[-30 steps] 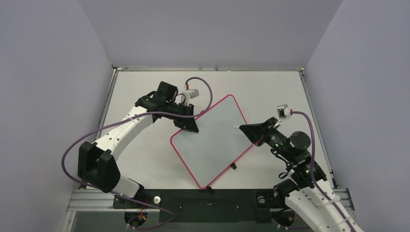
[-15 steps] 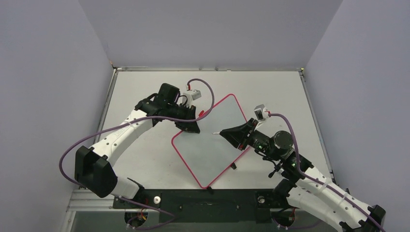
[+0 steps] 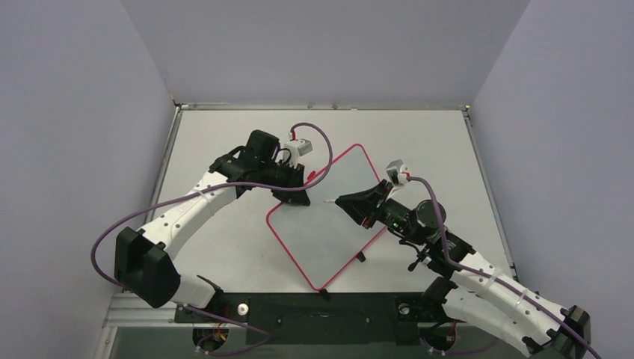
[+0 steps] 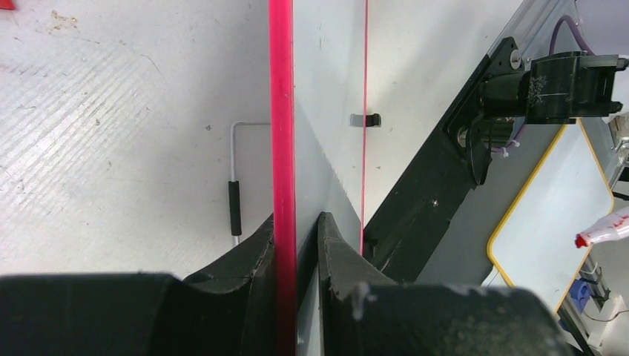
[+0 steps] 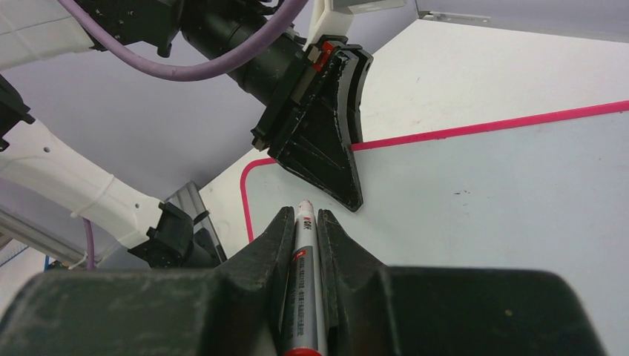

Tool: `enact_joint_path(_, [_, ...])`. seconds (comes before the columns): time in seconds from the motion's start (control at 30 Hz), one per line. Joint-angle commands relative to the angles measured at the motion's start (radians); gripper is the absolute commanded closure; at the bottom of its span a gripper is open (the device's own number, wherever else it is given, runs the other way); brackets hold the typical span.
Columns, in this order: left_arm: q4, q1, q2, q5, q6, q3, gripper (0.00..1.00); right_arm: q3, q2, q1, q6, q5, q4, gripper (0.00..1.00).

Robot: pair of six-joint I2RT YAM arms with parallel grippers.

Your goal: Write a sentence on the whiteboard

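Observation:
The whiteboard (image 3: 329, 239), red-rimmed and turned diagonally, lies mid-table. Its surface (image 5: 482, 185) is bare and no sentence is in view on it. My left gripper (image 3: 293, 196) straddles the board's upper-left edge. In the left wrist view my left gripper (image 4: 297, 222) has one finger against the red rim (image 4: 282, 111), while the other stands a narrow gap off it. My right gripper (image 3: 345, 203) hovers over the board's middle, shut on a silver marker (image 5: 303, 259). The marker's tip (image 3: 327, 200) points left toward the left gripper (image 5: 326, 133).
A bent metal stand with a black sleeve (image 4: 234, 200) shows behind the board. A small black clip (image 3: 360, 256) sits by the board's lower right edge. Beyond the table, a yellow-rimmed board (image 4: 549, 215) shows.
My right arm has swung left, carrying the marker from the board's right edge to over its middle. The left jaws have eased slightly apart on the rim.

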State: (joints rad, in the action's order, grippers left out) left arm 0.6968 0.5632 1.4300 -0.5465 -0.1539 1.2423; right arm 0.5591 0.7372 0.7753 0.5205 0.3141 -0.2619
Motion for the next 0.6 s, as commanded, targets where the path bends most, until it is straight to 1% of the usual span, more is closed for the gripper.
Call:
enact_joint_path(0.0, [-0.011, 0.017, 0.000, 0.286, 0.160, -0.044, 1.00, -0.014, -0.002, 0.014, -0.022, -0.013, -0.096, 1.00])
enact_joint_path(0.17, [-0.014, 0.018, -0.011, 0.303, 0.129, -0.053, 1.00, -0.017, -0.012, 0.018, -0.030, -0.030, -0.096, 1.00])
enact_joint_path(0.37, [-0.019, 0.024, -0.020, 0.330, 0.129, -0.060, 1.00, -0.023, -0.007, 0.025, -0.019, 0.018, -0.151, 1.00])
enact_joint_path(0.57, [-0.020, 0.033, -0.028, 0.340, 0.127, -0.069, 1.00, -0.018, 0.042, 0.046, -0.007, 0.048, -0.187, 1.00])
